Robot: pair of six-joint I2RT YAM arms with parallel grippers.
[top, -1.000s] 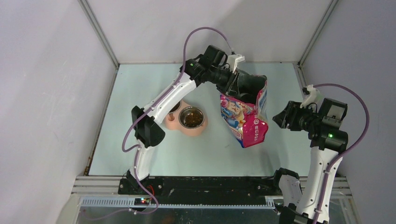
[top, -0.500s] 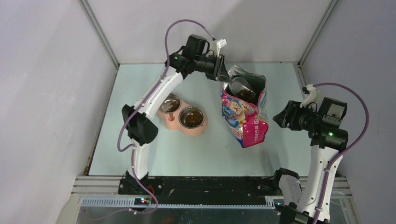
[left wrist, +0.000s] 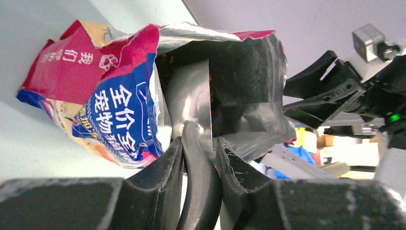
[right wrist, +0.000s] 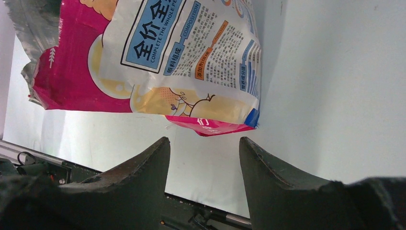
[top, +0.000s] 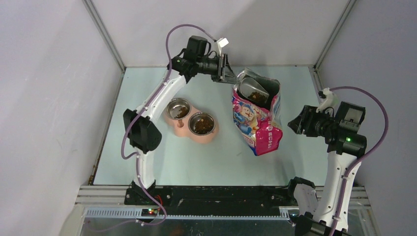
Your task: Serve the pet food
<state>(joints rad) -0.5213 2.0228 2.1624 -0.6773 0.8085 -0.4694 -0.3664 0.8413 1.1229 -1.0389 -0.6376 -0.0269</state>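
Pale green tabletop, boxed in by grey walls on three sides. Near the middle, pink double bowl, brown bits showing in both steel cups. Right of it, printed bag standing upright, mouth gaping.

Left gripper clamped on the dark handle of the metal scoop, fingers pinching it from both sides in the wrist view. Scoop poised at the bag's mouth, a small load of pet food lying in it. Right gripper just beside the bag's right flank, seemingly not touching, fingers spread with nothing between them.

Judged step: lifting the loaded scoop out of the bag.

Risks from here:
- Could shed pellets onto the table if tipped or swung briskly over the gap between bag and bowl
- Might catch the foil lip on the way out and drag or topple the bag, nothing bracing it while the right fingers stand apart
- May rotate in the pinch, handle narrow and load sitting well out from the grip
- Easy to tip too early or past the rim, scattering food beside the cups
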